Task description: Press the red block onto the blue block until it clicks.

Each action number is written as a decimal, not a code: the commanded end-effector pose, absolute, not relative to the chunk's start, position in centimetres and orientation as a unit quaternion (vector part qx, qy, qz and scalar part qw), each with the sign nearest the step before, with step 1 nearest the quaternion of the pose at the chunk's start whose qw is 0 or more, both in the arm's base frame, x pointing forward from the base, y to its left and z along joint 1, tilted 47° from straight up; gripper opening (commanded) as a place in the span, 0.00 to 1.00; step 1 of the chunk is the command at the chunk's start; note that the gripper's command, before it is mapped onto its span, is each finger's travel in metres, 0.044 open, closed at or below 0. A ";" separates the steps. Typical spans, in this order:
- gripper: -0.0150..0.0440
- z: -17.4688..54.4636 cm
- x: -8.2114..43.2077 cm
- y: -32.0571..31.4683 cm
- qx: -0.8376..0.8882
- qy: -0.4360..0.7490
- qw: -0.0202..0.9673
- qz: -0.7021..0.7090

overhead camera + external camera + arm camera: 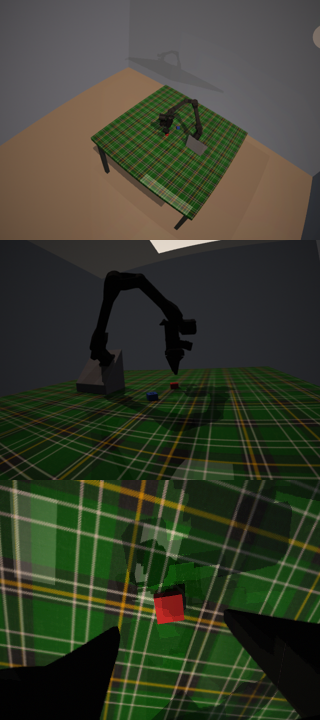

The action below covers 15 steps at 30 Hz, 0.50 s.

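Fingers (168,129) (176,373): spread wide, nothing held. Red block (166,134) (174,385) (169,609): on the cloth below the fingertips, lying between them in wrist view. Blue block (178,127) (152,396): beyond, toward the arm's base (200,152) (116,376).

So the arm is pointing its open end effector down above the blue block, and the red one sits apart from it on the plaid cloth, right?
Not quite: the open end effector is above the red block, as the wrist view shows.
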<state>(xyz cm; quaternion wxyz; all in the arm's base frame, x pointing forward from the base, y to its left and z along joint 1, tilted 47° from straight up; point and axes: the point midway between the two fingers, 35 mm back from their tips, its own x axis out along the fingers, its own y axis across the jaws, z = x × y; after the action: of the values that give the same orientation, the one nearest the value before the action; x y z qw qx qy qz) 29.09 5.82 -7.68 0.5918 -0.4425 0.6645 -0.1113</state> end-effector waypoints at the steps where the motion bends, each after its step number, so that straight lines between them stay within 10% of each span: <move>1: 1.00 -8.4 28.9 4.8 -0.445 0.666 0.587 -0.113; 15: 1.00 -9.9 29.1 2.9 -0.446 0.666 0.587 -0.113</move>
<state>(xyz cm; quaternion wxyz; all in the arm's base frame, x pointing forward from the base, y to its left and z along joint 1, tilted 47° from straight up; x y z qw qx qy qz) 29.22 3.41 -9.52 0.5902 -0.4424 0.6657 -0.1130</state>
